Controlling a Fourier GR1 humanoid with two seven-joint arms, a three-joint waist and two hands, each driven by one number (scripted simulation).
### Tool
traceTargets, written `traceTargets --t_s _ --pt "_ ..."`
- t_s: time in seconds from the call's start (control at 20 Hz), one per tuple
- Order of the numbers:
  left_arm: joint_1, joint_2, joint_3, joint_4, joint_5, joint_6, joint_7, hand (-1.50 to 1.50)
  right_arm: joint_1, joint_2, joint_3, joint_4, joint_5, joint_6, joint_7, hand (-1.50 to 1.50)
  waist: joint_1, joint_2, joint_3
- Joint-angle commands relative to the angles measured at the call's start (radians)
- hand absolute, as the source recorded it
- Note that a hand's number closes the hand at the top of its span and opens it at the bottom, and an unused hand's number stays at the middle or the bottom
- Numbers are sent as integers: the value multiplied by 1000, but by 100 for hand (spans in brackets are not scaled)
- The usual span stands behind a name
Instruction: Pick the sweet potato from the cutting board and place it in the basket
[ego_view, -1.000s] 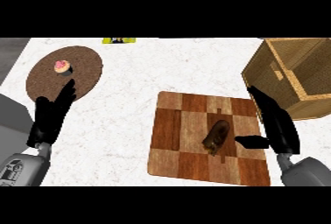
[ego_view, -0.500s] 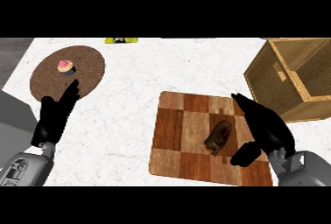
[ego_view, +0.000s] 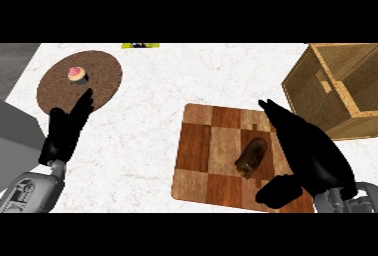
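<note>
Left hand (ego_view: 65, 131): at 9 o'clock of the view, fingers straight and pointing up toward 12, holding nothing; its fingertips overlap the lower edge of the round plate.
Round plate (ego_view: 80, 86): dark brown, at 10 o'clock on the worktop, well apart from the cutting board.
Pink-topped small cake (ego_view: 76, 74): sits on the plate, toward its upper left part.
Worktop (ego_view: 192, 75): white, speckled, carries everything here.
Yellow-green object (ego_view: 140, 45): at 12 o'clock, cut by the far edge; too small to tell what it is.
Cutting board (ego_view: 214, 150): wooden checker pattern, at 5 o'clock of the view, slightly turned.
Sweet potato (ego_view: 251, 157): brown, lying on the cutting board right of its middle, long axis running from 1 to 7 o'clock.
Right hand (ego_view: 310, 150): at 4 o'clock, just beside the sweet potato's right side, fingers straight and spread toward 11, thumb down by the board's lower right corner; nothing gripped, contact cannot be told.
Basket (ego_view: 325, 85): wooden, open-topped box, at 2 o'clock, just beyond the board's upper right corner.
</note>
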Motion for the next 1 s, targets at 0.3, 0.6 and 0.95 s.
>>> traceTargets --t_s 0.3,0.6,0.95 --pt "1 -18 8 -19 -16 -7 2 0 10 56 46 -25 122 53 258 -150 7 3 2" --pt "-28 -38 21 17 -37 -8 -4 0 99 95 -7 80 168 18 100 -150 10 8 3" --pt "-26 -54 45 68 -60 -37 -40 0 206 140 1 106 301 0 0 -150 4 8 3"
